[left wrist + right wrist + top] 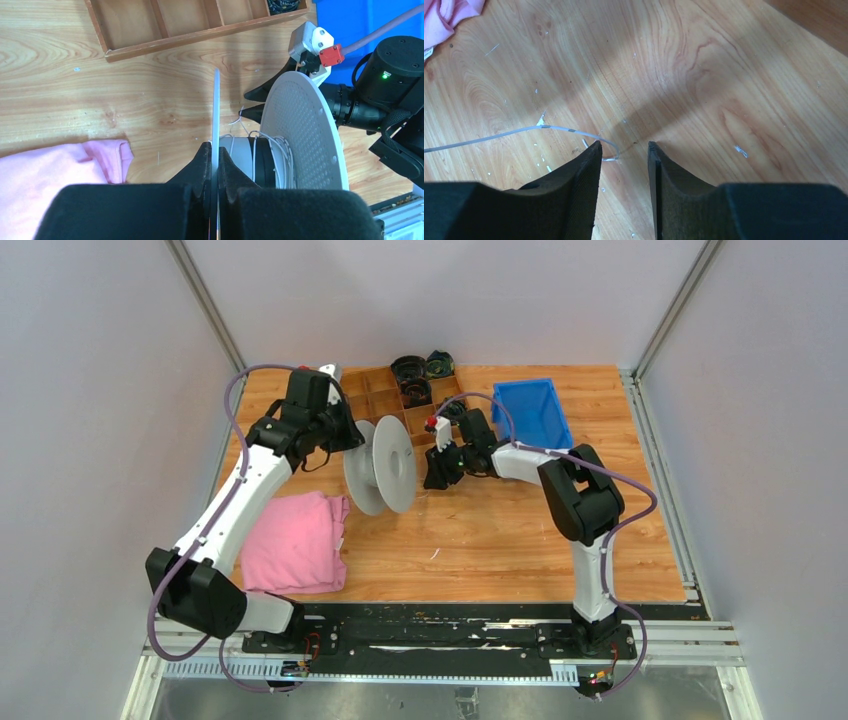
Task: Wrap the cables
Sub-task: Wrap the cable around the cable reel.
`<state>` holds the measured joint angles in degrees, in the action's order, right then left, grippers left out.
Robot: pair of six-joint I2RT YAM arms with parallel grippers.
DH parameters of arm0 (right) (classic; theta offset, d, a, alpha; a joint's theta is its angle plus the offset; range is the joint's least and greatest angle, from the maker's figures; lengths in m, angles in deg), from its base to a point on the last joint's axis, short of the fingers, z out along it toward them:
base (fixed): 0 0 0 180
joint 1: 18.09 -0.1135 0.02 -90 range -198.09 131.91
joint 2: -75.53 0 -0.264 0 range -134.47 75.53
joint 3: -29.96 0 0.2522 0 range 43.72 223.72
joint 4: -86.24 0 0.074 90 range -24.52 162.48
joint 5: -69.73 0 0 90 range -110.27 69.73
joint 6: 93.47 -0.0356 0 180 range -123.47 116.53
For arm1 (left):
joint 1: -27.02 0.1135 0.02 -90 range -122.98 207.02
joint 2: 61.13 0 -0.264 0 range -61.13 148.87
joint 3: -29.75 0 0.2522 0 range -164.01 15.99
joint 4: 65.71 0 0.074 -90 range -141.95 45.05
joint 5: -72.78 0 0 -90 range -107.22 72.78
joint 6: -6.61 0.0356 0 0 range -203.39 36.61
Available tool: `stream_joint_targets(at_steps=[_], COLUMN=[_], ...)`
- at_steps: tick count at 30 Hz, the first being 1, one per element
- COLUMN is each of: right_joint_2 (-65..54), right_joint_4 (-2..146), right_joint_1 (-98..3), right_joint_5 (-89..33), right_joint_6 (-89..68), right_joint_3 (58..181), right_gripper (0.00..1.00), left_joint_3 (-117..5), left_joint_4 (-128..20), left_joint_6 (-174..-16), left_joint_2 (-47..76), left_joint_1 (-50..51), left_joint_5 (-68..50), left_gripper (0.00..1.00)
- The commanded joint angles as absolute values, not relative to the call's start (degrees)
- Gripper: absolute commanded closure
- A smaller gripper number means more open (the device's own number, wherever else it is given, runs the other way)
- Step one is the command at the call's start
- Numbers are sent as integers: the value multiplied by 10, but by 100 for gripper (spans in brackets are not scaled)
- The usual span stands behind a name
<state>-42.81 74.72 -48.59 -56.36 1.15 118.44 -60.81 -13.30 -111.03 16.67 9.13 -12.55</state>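
Observation:
A white spool (381, 466) stands on edge mid-table. My left gripper (216, 149) is shut on its thin near flange (216, 105). Thin white cable (256, 159) is wound in a few loose turns around the hub, beside the perforated far flange (305, 135). A loose end of the cable (519, 131) lies on the wood and curls into a small hook just beside my right gripper's left fingertip. The right gripper (624, 146) is open and low over the table to the right of the spool (437, 472), with the cable's hooked end between its fingertips.
A pink cloth (296, 542) lies at the front left. A wooden compartment tray (372, 398) with dark coiled bundles (410, 368) sits behind the spool. A blue bin (533, 411) stands at the back right. Small white scraps dot the wood (740, 151).

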Motion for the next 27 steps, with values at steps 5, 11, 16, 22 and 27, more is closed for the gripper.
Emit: stream_joint_targets(at_steps=[5,11,16,22,27], right_joint_2=[-451,-462,-452,-435,-414], right_joint_4=[760,758,760,781,809], right_joint_1=[-496,-499,-499,-502,-523], right_joint_5=[-593,-612,-626,-684,-724], right_joint_6=[19,17,7,-81,-186], right_joint_3=[1203,1211,1203,1180,1159], right_gripper=[67,80,99,99,99], left_joint_3=[-599,-590,-579,-575,-537], left_joint_4=[-174,-182,-198,-246,-360], left_joint_6=[-1129,-1133,-1136,-1129,-1112], left_joint_2=[139,134,125,117,98], left_joint_1=[101,107,113,116,116], left_joint_5=[-100,-98,-104,-168,-256], left_gripper=[100,100,100,100,100])
